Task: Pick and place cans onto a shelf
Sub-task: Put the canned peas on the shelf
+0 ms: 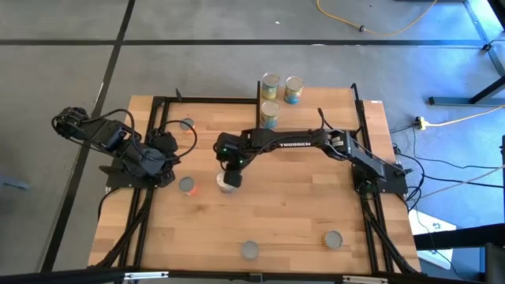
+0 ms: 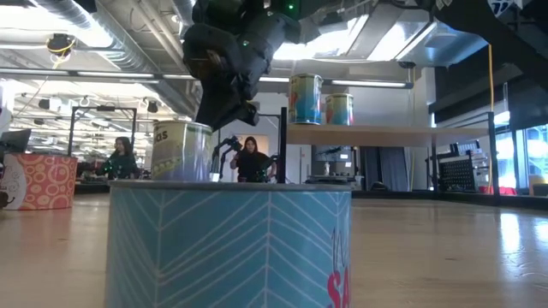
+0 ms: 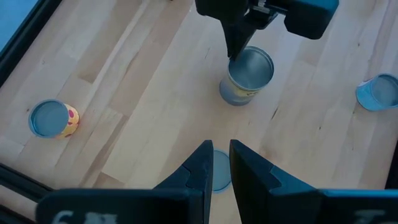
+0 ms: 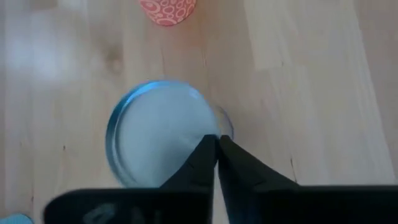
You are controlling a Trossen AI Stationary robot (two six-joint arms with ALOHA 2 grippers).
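Note:
My right gripper point(image 1: 229, 178) reaches to the table's middle and is shut at the rim of a grey can point(image 1: 230, 183) with a silvery top point(image 4: 160, 132). The can also shows in the left wrist view point(image 3: 247, 76) and in the low view point(image 2: 181, 151). My left gripper point(image 1: 167, 175) waits at the left, narrowly open above an orange-red can point(image 1: 187, 185). The light-wood shelf point(image 2: 402, 134) stands at the far side on black posts. Three cans point(image 1: 271, 84) point(image 1: 294, 89) point(image 1: 270, 115) stand upright on it. My right gripper comes from above, pointing down, with its fingertips point(image 4: 211, 144) closed together on the can's top rim point(image 4: 219, 123), on one side of the can. It seems to pinch only the rim. The can stands upright; whether its base is off the table I cannot tell.
Loose cans stand on the table: one far left point(image 1: 187, 124), a blue one point(image 1: 249, 250) and a yellowish one point(image 1: 332, 240) near the front edge. The blue can fills the low view's foreground point(image 2: 227, 244). People show in the room beyond point(image 2: 251, 161).

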